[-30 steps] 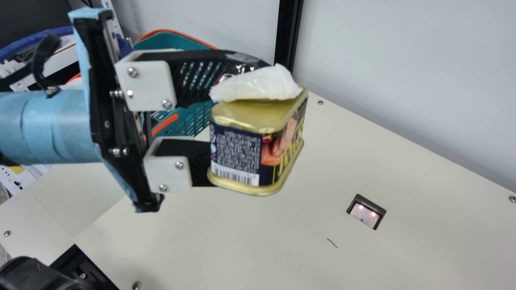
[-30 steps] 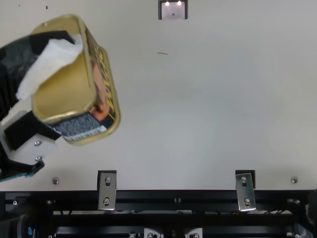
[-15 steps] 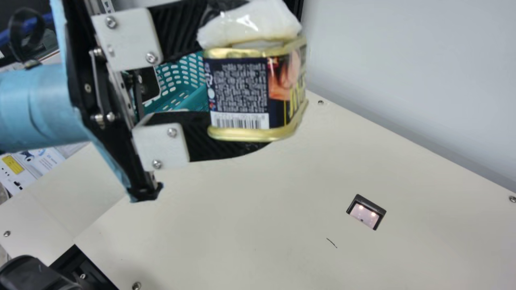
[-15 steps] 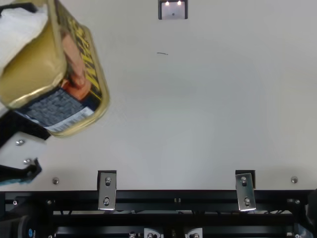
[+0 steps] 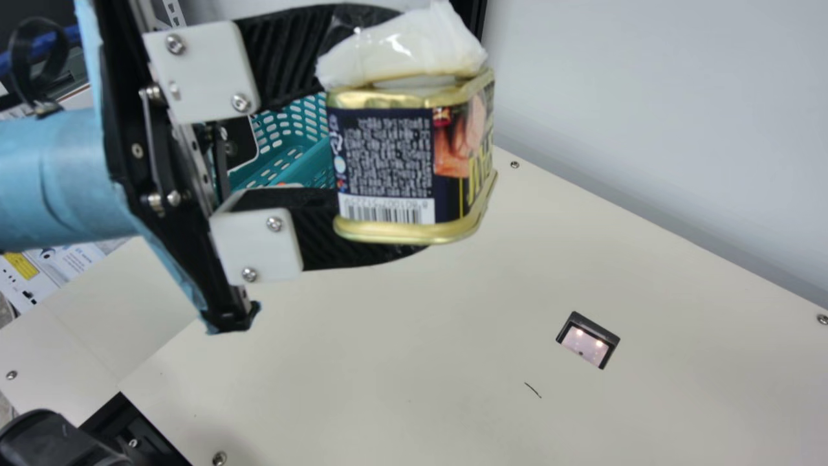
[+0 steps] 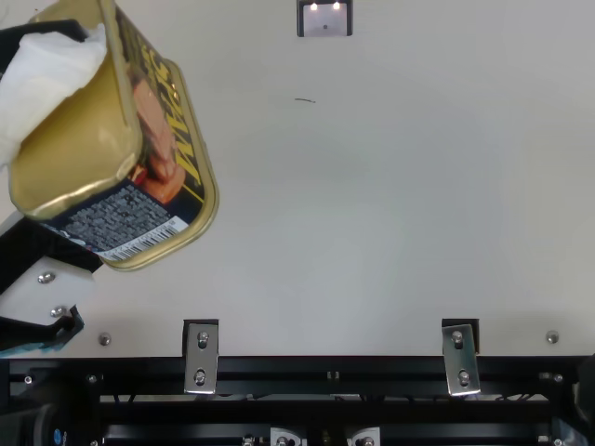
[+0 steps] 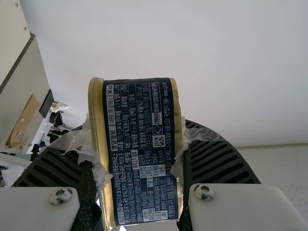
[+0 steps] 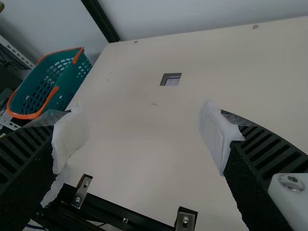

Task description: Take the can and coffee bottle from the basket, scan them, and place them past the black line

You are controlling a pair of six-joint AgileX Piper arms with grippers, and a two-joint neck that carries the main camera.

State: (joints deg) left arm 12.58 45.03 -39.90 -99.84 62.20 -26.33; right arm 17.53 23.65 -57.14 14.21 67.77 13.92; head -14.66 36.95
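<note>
In the main view my left gripper [image 5: 405,147] is shut on the can [image 5: 388,152], a gold-rimmed dark tin held well above the table, its barcode side facing that camera. White padding on the upper finger presses against the can's gold end. The left wrist view has the can [image 7: 139,106] squeezed between the left gripper's [image 7: 138,154] two padded fingers, its side of small print showing. At the top view's upper left, the can [image 6: 112,218] hangs tilted. My right gripper [image 8: 143,137] stands open in the right wrist view, nothing between its white-padded fingers.
Behind the left gripper is the teal basket [image 5: 294,139]; the right wrist view shows this basket [image 8: 45,89] with orange rim and handles. A lit scanner window [image 5: 585,343] is set in the table, near a short thin black mark [image 5: 532,390]. A pale wall stands behind.
The left gripper and the can have risen in the main view, then dipped slightly, and the barcode side has turned more toward that camera. In the top view the can shifted left, then slightly back.
</note>
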